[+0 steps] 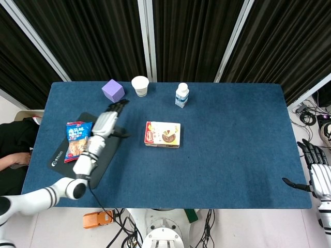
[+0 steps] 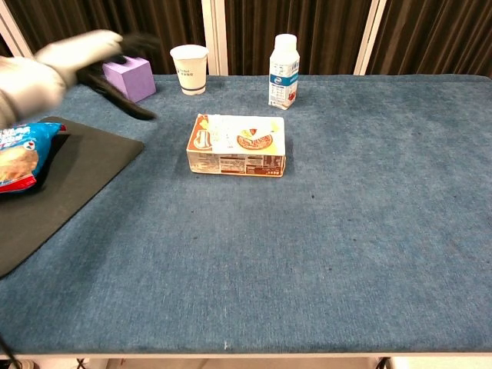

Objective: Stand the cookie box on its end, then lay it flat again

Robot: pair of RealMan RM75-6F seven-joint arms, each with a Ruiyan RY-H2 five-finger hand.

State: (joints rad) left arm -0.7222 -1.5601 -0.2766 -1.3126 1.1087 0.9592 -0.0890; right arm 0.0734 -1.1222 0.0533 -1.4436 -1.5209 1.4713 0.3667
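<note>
Your cookie box (image 1: 163, 134) (image 2: 237, 144) lies flat on its broad face on the blue tabletop (image 1: 232, 144) (image 2: 346, 254), printed front up, with nothing touching it. Take that box as your landmark. Behind it and a little to the right stands the small white bottle (image 1: 181, 95) (image 2: 284, 61), upright and near the far edge. Behind the box and to the left stands the white paper cup (image 1: 140, 86) (image 2: 190, 68), also upright, and further left of the cup sits the purple cube (image 1: 113, 91) (image 2: 129, 77).

Your left robot hand (image 1: 107, 122) (image 2: 88, 58) is off the box and well to the left of it, over the edge of the black mat (image 1: 106, 150) (image 2: 69, 184). Its fingers are spread apart and it holds nothing; in the chest view it shows as a blur in front of the purple cube, so finer detail of the fingers cannot be made out there. Further left of the box, on the mat, lies the snack bag (image 1: 77, 140) (image 2: 19, 157), flat, partly covered by your left forearm in the head view.

Your right robot hand (image 1: 316, 170) is far to the right of the box, beyond the right edge of the tabletop, seen only in the head view. Its fingers are apart and it carries nothing.
</note>
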